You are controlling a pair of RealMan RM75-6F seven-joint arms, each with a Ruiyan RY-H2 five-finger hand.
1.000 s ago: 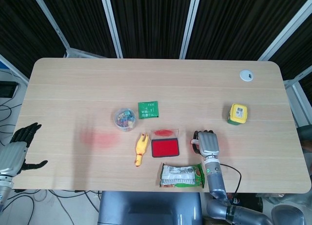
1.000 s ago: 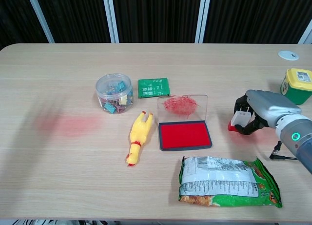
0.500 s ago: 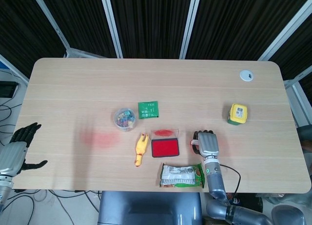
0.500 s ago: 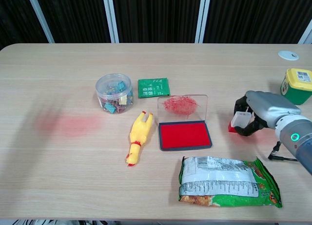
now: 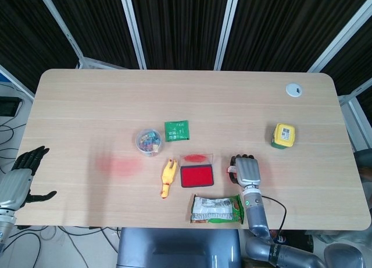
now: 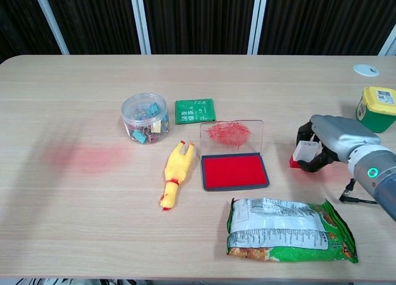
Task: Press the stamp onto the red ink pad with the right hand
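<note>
The red ink pad [image 6: 234, 172] [image 5: 197, 176] lies open at the table's front middle. Its clear, red-smeared lid [image 6: 232, 135] stands up behind it. To the right of the pad, my right hand [image 6: 334, 140] [image 5: 247, 172] curls around a small white stamp [image 6: 304, 153] with a red base. The stamp sits low by the tabletop, apart from the pad; I cannot tell whether it touches the wood. My left hand [image 5: 20, 178] hangs off the table's left front edge, fingers spread and holding nothing.
A snack bag [image 6: 288, 230] lies in front of the pad. A yellow rubber chicken [image 6: 175, 174] lies to the pad's left. Behind are a jar of clips [image 6: 145, 117] and a green packet [image 6: 195, 110]. A yellow-lidded box [image 6: 378, 107] stands far right. Red stains [image 6: 93, 158] mark the wood.
The right hand has shifted only very slightly while holding the stamp. Everything else is as before.
</note>
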